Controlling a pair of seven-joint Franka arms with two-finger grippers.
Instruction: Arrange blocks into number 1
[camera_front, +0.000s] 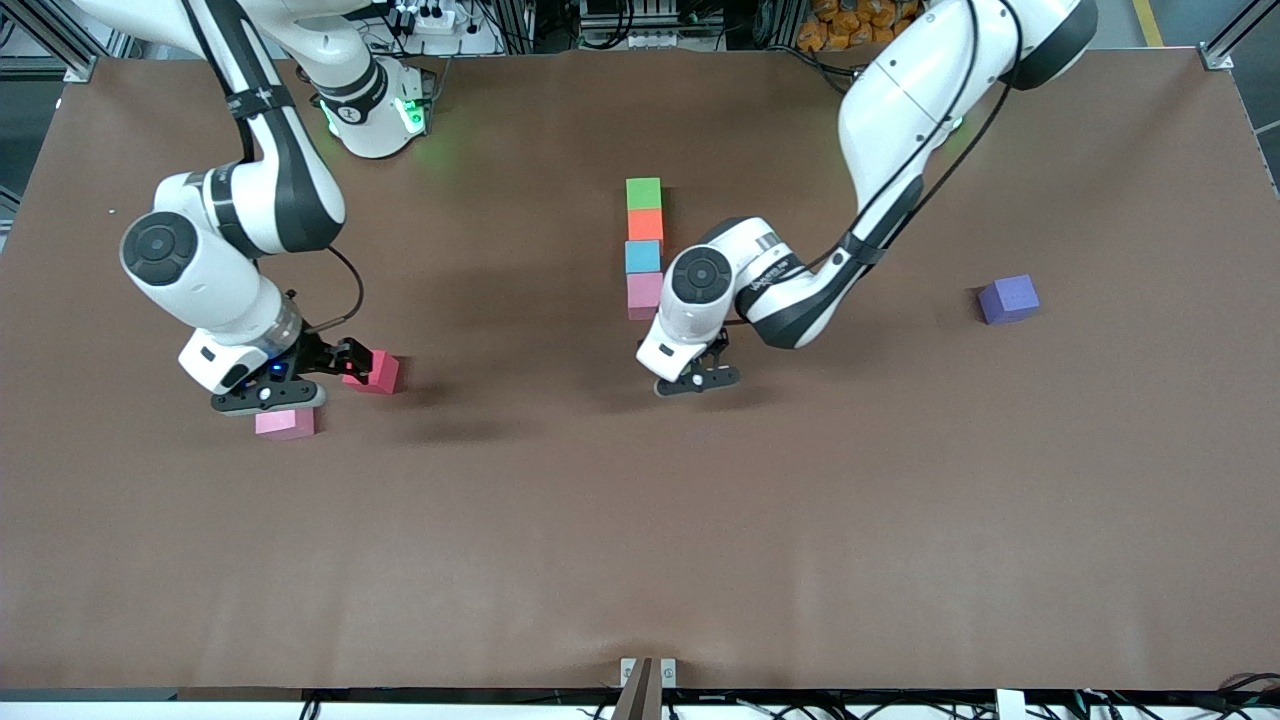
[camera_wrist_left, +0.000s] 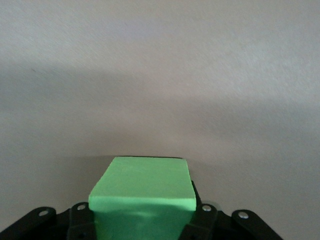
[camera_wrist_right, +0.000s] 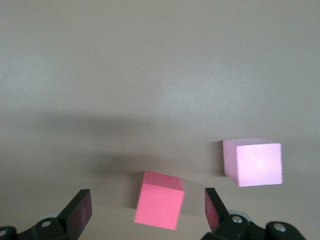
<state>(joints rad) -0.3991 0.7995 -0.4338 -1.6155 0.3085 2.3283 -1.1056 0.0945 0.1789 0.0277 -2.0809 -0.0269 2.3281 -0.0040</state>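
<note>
Four blocks lie in a straight column at mid-table: green, orange, cyan and light pink. My left gripper hovers just nearer the camera than that column's pink end, shut on a second green block that the hand hides in the front view. Toward the right arm's end, my right gripper hangs open over the red block, which shows between its fingers. A second light pink block lies close beside it. The purple block sits alone toward the left arm's end.
The brown table carries the blocks and my two arms. A small clamp sits at its front edge.
</note>
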